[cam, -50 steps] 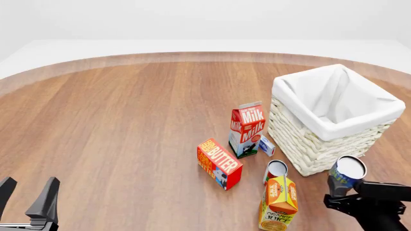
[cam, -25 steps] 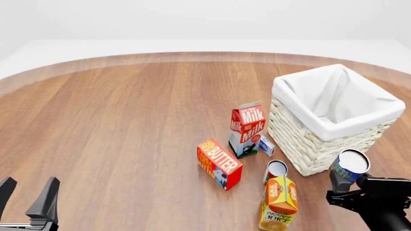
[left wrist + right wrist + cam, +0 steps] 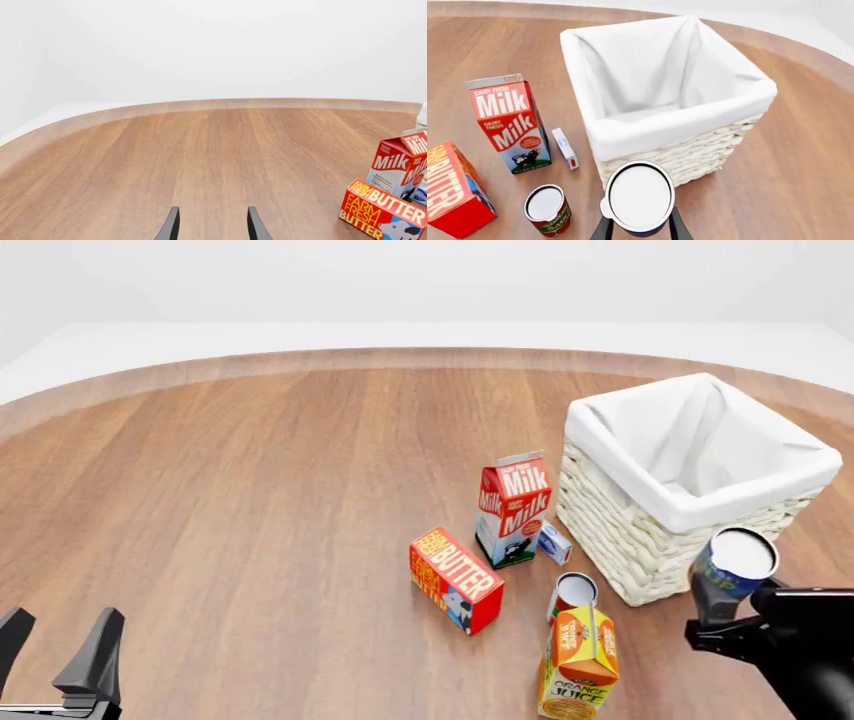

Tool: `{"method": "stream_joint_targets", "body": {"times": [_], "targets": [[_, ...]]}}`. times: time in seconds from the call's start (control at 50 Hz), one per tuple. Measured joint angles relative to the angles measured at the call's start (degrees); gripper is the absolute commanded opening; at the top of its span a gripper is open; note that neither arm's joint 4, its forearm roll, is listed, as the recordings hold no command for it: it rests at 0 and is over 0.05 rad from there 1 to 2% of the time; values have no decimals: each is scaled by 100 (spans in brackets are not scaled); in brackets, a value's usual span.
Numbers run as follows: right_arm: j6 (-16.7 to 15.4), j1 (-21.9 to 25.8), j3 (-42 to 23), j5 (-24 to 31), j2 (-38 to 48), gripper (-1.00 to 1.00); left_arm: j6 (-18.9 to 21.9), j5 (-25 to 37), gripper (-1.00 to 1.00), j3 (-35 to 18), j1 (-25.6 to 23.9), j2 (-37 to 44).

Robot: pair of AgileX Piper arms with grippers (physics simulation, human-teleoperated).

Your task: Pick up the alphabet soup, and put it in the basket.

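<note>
The right gripper (image 3: pixel 638 231) is clamped on the alphabet soup (image 3: pixel 730 572), held tilted in the air just beside the near corner of the basket (image 3: pixel 627 540). To do well, it likely needs more height and forward travel before release over the lining. The can shows a blue label and pale flat top. The left gripper (image 3: pixel 56 655) hangs spread, holding nothing.

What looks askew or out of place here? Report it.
Little stands out. The butter box lies on its side at an angle, while the milk carton and orange juice carton stand upright. The alphabet soup is off the table, tilted in the right gripper near the basket. Nothing spilled or damaged.
</note>
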Motion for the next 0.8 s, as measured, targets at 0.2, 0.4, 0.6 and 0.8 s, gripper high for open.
{"method": "stream_joint_targets", "body": {"times": [0.2,0.4,0.6,0.8], "targets": [[-69,13,-202,345,-263,-100,0,0,100,0,0,0],[-136,6,-408,683,-530,-100,0,0,100,0,0,0],[-241,-19,-688,1108,-833,-100,0,0,100,0,0,0],[-331,-70,-966,1449,-1089,-100,0,0,100,0,0,0]]}}
